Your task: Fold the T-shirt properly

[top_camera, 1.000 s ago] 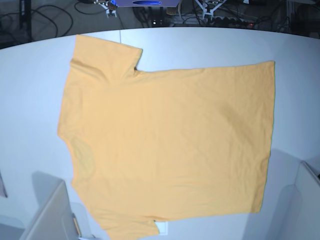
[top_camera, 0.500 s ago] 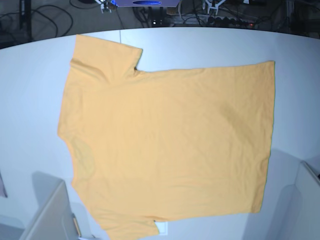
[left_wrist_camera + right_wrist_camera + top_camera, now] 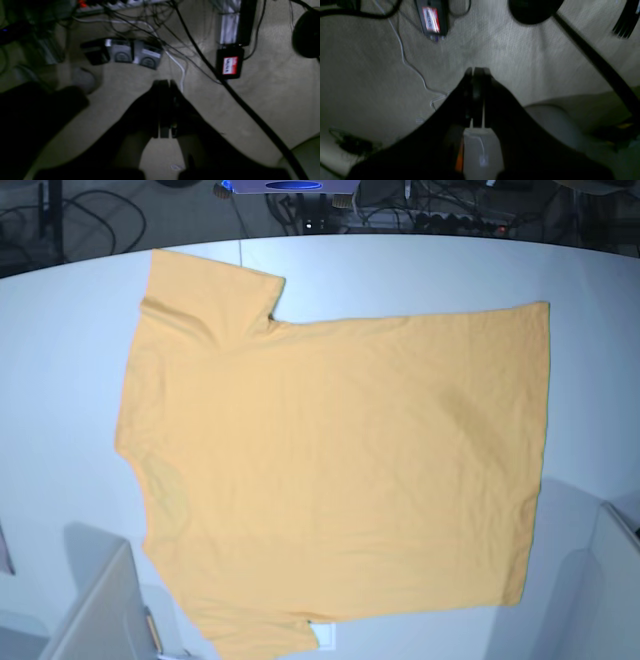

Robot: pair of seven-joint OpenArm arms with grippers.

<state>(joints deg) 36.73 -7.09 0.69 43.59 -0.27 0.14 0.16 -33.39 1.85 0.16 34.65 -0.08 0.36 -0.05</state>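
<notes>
The T-shirt (image 3: 330, 460) lies spread flat on the white table (image 3: 420, 270), plain yellow-orange side up. Its collar end points left and its hem runs down the right. One sleeve (image 3: 210, 290) reaches the far left; the other (image 3: 255, 635) runs to the near edge. Neither gripper shows in the base view. The left wrist view has my left gripper (image 3: 163, 83) shut and empty, hanging over the floor beyond the table. My right gripper (image 3: 476, 71) is likewise shut on nothing above the floor.
Grey arm housings stand at the near left (image 3: 100, 610) and near right (image 3: 610, 580) of the table. A white tag (image 3: 325, 635) peeks out by the near sleeve. On the floor lie cables, grey pedals (image 3: 135, 53) and a black adapter (image 3: 230, 63).
The white gripper parts that showed at the top edge of the base view have moved out of the frame. The T-shirt has not moved.
</notes>
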